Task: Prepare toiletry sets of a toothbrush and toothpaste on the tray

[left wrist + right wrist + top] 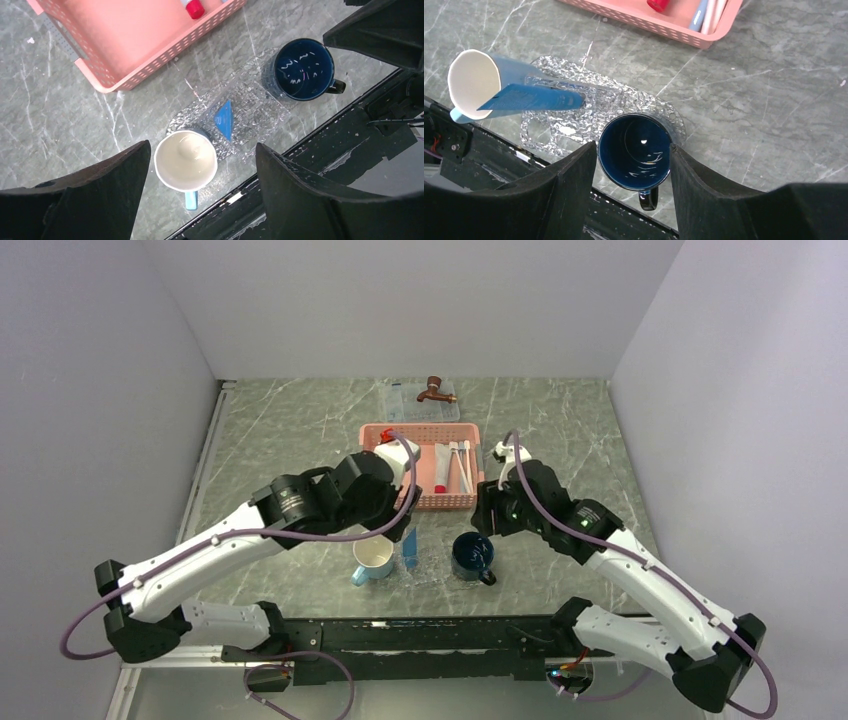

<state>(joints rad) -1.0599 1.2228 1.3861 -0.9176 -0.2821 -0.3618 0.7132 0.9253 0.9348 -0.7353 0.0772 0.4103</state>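
Observation:
A light-blue toothpaste (224, 119) tube stands on end on the clear tray (260, 107), right beside a white cup (185, 161). A dark blue mug (303, 69) stands on the tray's other end. My left gripper (202, 145) hangs open above the white cup with nothing between its fingers. My right gripper (633, 146) hovers open over the dark blue mug (634, 151), not touching it. From the right wrist, the toothpaste (531, 97) shows in front of the white cup (471, 85). Pale toothbrush (463, 468) sticks lie in the pink basket (380, 432).
The pink basket (125, 45) sits just behind the tray and also holds a tube with a red cap (195, 9). Another clear tray (400, 405) with a brown tap-shaped thing (435, 390) stands at the back. The black base rail (420, 625) runs along the near edge.

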